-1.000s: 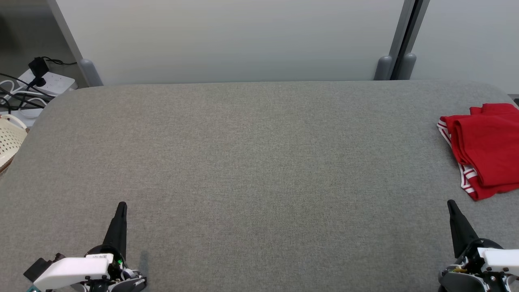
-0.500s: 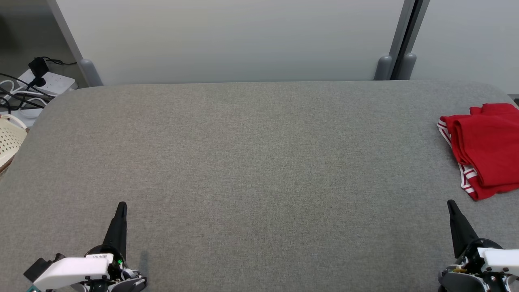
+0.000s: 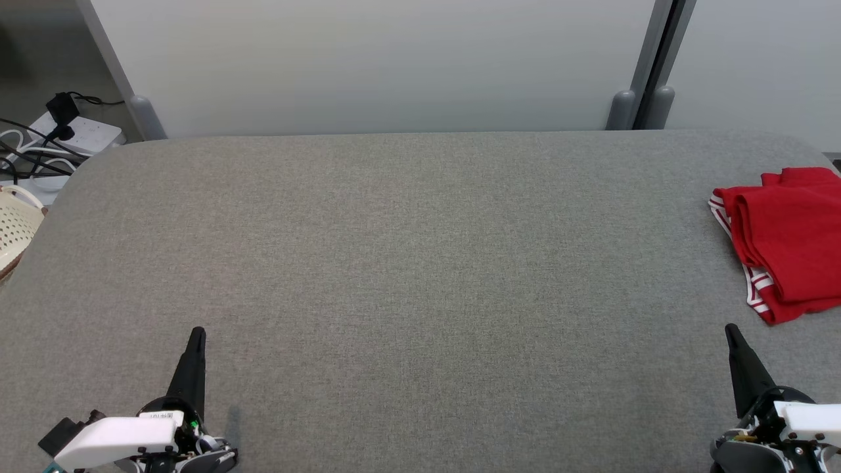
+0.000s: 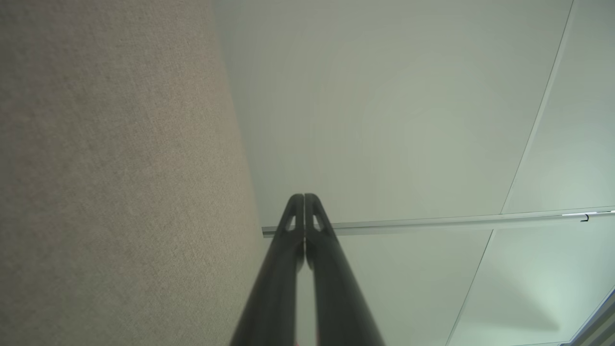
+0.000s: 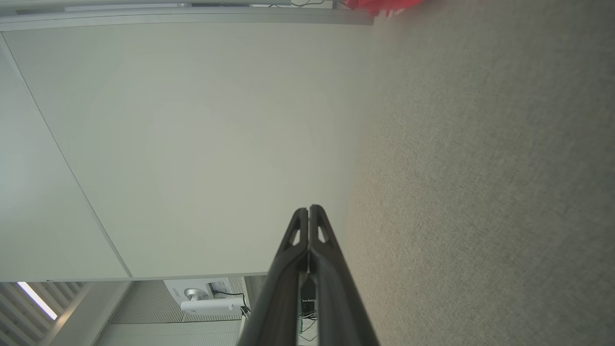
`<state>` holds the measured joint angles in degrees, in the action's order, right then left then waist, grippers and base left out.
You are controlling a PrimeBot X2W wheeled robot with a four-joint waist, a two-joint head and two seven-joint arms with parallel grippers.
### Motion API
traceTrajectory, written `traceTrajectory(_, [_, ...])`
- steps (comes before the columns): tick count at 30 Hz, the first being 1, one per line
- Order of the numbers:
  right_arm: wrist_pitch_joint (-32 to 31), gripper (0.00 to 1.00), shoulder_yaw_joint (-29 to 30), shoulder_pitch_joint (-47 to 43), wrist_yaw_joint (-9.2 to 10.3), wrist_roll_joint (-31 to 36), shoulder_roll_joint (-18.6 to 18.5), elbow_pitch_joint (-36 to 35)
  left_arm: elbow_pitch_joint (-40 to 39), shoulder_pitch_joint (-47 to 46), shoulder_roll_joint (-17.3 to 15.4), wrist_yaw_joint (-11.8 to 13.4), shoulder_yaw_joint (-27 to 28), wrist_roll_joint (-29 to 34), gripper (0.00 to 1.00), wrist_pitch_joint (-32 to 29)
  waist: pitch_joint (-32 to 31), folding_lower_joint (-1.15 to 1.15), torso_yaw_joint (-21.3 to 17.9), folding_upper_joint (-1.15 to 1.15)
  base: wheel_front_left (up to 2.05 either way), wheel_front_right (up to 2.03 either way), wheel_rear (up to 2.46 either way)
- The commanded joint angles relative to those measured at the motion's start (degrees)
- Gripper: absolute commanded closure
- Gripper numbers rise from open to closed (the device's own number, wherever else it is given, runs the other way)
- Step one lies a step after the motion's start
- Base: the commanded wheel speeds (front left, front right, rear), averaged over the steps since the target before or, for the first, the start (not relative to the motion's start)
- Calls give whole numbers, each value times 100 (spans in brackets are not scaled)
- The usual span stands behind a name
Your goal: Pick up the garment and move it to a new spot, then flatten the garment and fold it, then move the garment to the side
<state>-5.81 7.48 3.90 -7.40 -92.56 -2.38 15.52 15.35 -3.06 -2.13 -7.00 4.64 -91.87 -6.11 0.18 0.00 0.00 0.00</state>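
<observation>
A red garment point(image 3: 785, 243) with white-striped trim lies folded at the far right edge of the grey table point(image 3: 420, 263); a red sliver of the garment point(image 5: 379, 6) shows at the top of the right wrist view. My left gripper point(image 3: 196, 335) rests at the lower left, shut and empty, its fingertips point(image 4: 304, 199) pressed together. My right gripper point(image 3: 729, 330) sits at the lower right, a short way in front of the garment, shut with nothing held, fingertips point(image 5: 308, 211) touching.
A pale partition wall point(image 3: 394, 66) stands behind the table. Off the table's left edge are a cream perforated basket point(image 3: 16, 226) and a power strip with cables point(image 3: 72, 135). The broad middle of the grey surface lies between my grippers.
</observation>
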Motion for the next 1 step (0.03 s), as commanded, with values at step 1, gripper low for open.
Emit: traceTrajectory(1, [-66,100,-98,228,-9,37,-56,-150,-131,-313,-75,-48,187,-30,100,-36,0,0,0,0,0,0,0])
